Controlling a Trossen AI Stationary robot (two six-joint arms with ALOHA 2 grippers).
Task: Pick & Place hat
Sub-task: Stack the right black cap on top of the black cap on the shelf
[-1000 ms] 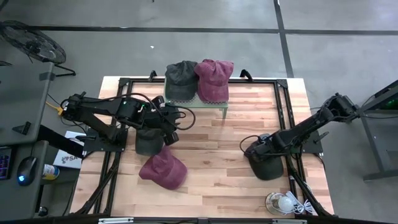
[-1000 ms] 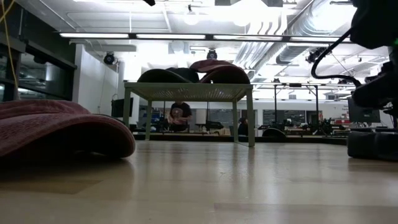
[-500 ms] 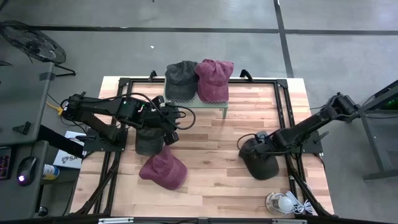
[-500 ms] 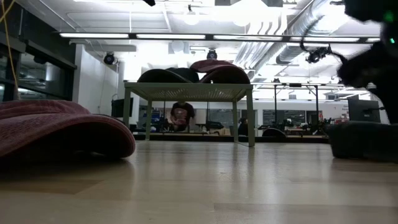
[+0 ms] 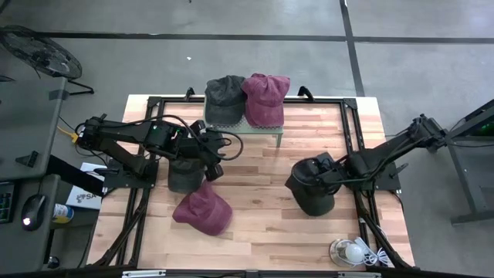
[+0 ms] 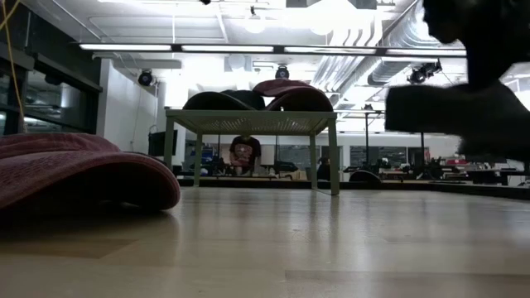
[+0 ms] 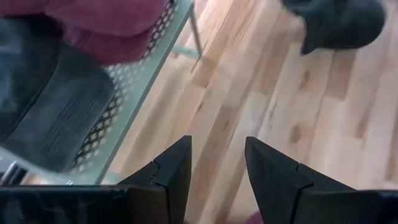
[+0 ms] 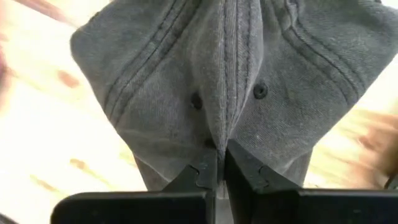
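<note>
We see the right pincer [image 8: 221, 163] clamped on the dark grey cotton cap [image 5: 311, 188], lifted and due toward the green mesh rack [image 5: 262, 129] at eleven o'clock.

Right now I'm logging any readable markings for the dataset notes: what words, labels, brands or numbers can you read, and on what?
Nothing legible.
Paper at the table's left edge: print, too small to read.
Hats on the rack: no readable label.
Dark hat in the right gripper: stitching and eyelets only, no text.
</note>
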